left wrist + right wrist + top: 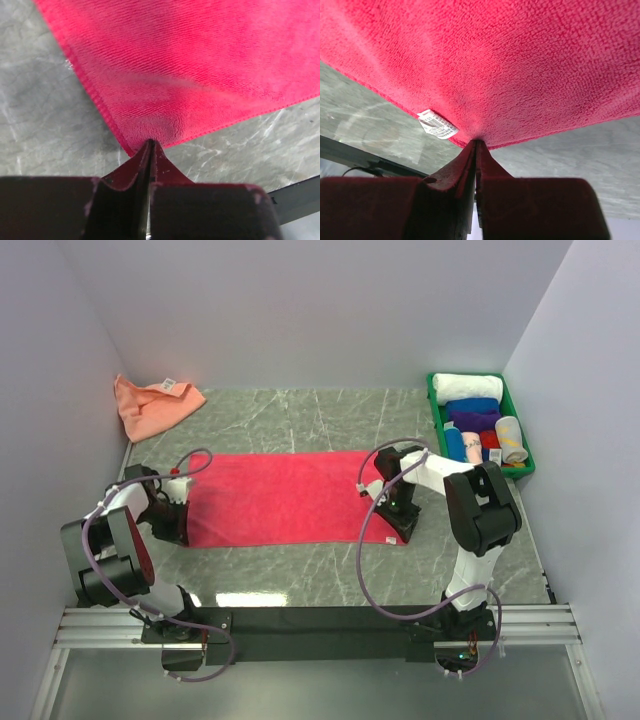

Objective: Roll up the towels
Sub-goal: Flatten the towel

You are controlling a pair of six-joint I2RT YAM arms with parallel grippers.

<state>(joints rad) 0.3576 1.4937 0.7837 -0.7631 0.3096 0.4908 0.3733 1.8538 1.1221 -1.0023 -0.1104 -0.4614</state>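
On the bench (300, 570), the red towel (280, 495) lies flat, long axis running left to right. I have the left end effector (150, 146) and right end effector (476, 143) each pinched tight on a near corner, cloth stretching away ahead.

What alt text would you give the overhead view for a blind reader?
A red towel lies flat on a table, the left hand and right hand each pinching one end. A crumpled orange towel sits far left, a green bin of rolled towels far right.
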